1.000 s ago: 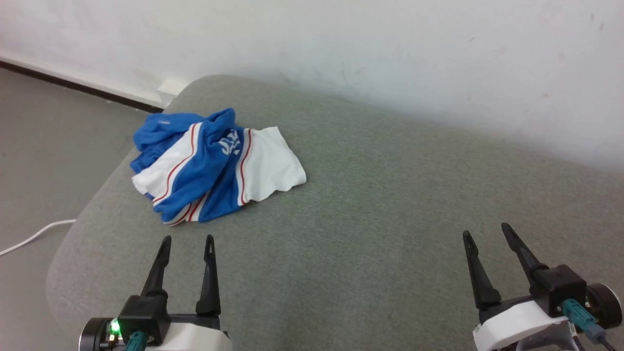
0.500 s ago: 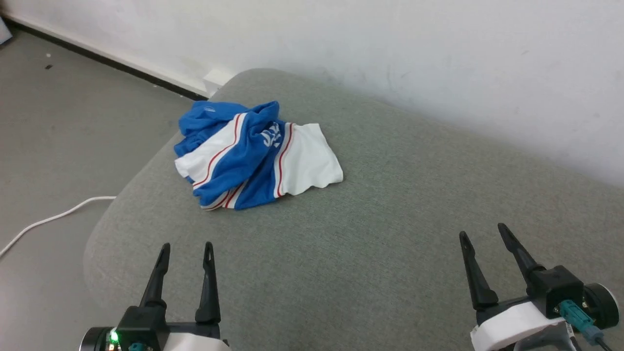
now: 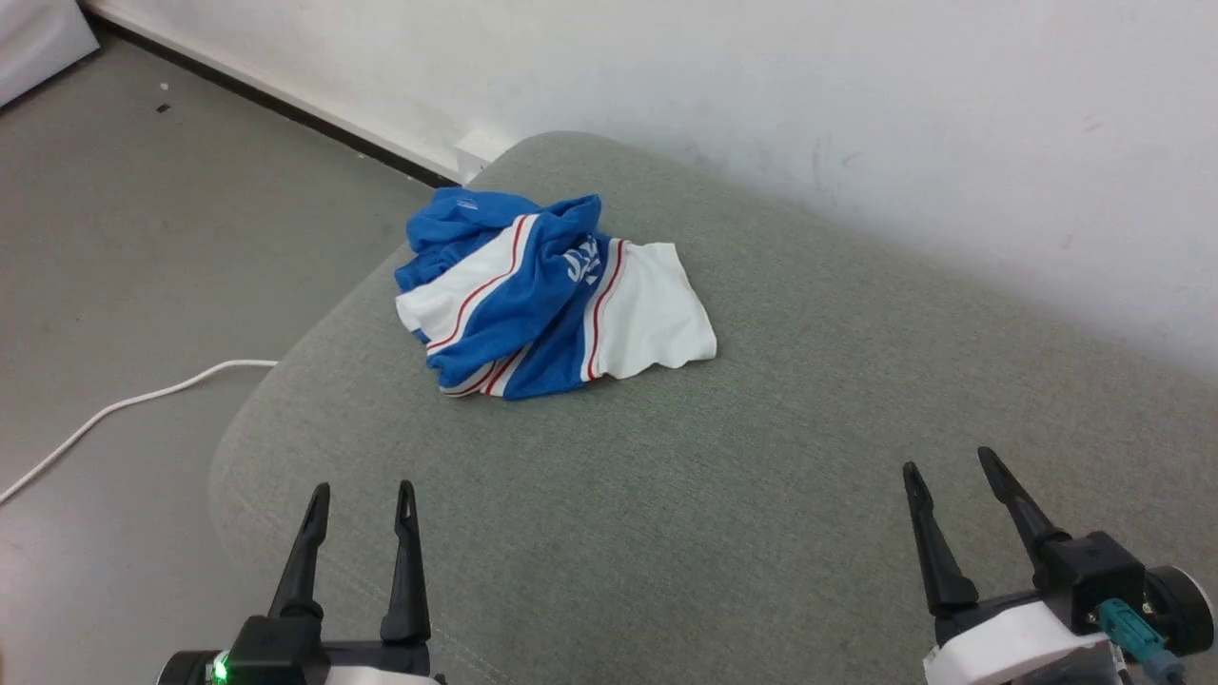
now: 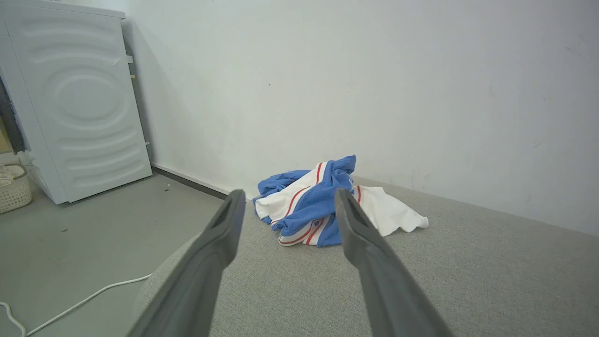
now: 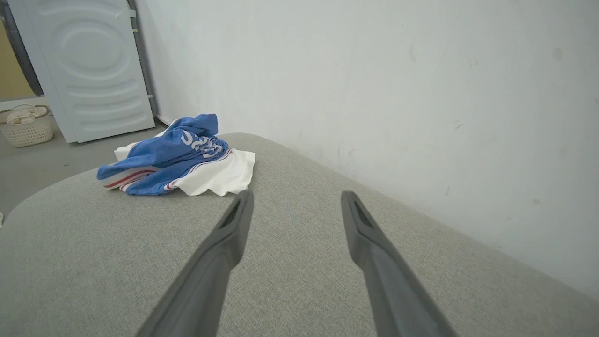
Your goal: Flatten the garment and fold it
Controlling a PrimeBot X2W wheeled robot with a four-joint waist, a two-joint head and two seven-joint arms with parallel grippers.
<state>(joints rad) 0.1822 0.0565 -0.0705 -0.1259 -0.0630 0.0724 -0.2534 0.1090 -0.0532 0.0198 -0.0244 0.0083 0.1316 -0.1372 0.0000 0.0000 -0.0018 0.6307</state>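
The garment [image 3: 547, 304] is a royal-blue shirt with white sleeves and thin red stripes, lying crumpled in a heap at the far left corner of a grey fabric surface [image 3: 742, 476]. White lettering shows on a blue fold. It also lies ahead in the left wrist view [image 4: 323, 206] and at the upper left in the right wrist view [image 5: 178, 157]. My left gripper [image 3: 363, 490] hovers open over the near edge, well short of the garment. My right gripper [image 3: 950, 468] is open at the lower right, far from it. Both hold nothing.
A white wall [image 3: 761, 114] runs close behind the surface. Bare grey floor [image 3: 143, 266] lies to the left, with a white cable [image 3: 133, 404] on it. A white appliance [image 4: 75, 103] and a pale basket [image 5: 28, 124] stand further left.
The head camera has swung left, so the whole scene shifted right in the picture. The garment lies as before and both grippers stay open but have moved and turned a little.
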